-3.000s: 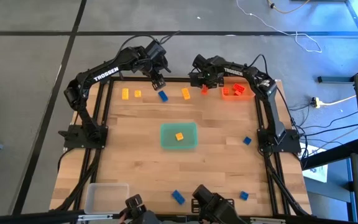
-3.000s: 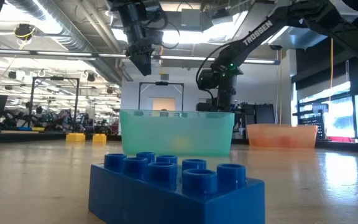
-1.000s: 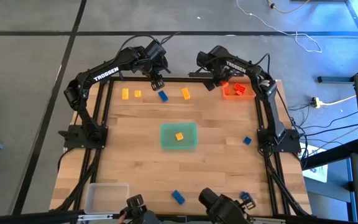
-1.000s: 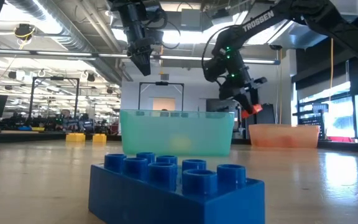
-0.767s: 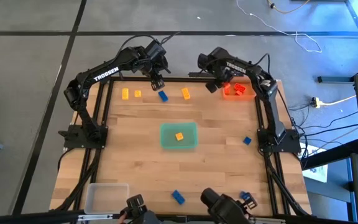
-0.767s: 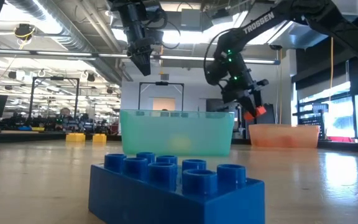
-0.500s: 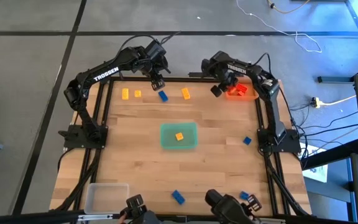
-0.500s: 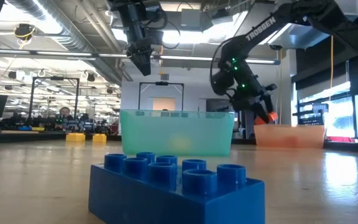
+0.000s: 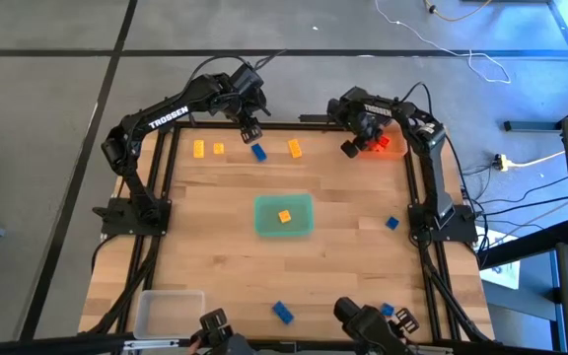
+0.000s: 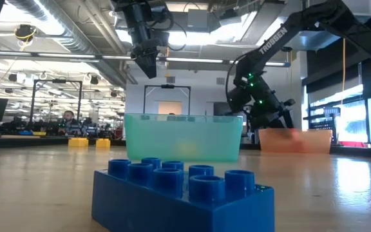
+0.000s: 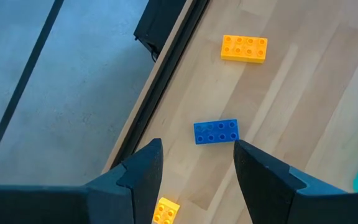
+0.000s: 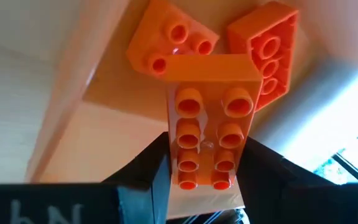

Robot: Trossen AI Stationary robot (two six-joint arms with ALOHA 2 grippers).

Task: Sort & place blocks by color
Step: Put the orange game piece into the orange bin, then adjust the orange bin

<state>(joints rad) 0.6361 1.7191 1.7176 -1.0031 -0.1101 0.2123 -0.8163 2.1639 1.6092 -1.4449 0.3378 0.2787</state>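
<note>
Blocks nearest me first: two blue blocks [image 9: 283,313] lie by the table's near edge, with the clear tray [image 9: 169,311] at its near left corner; another blue one [image 9: 391,223] sits near the right edge; mid-table I see the green tray [image 9: 284,216] holding a yellow block [image 9: 285,216]; along the far edge lie three yellow blocks [image 9: 295,149] and a blue block [image 11: 216,131]; my left gripper [image 11: 195,168] hangs above that blue one, jaws half open and empty; at the far right corner my right gripper [image 12: 205,169] is clamped on an orange-red block [image 12: 208,118] over the orange tray [image 12: 98,118], where two more orange-red blocks [image 12: 172,33] already lie.
</note>
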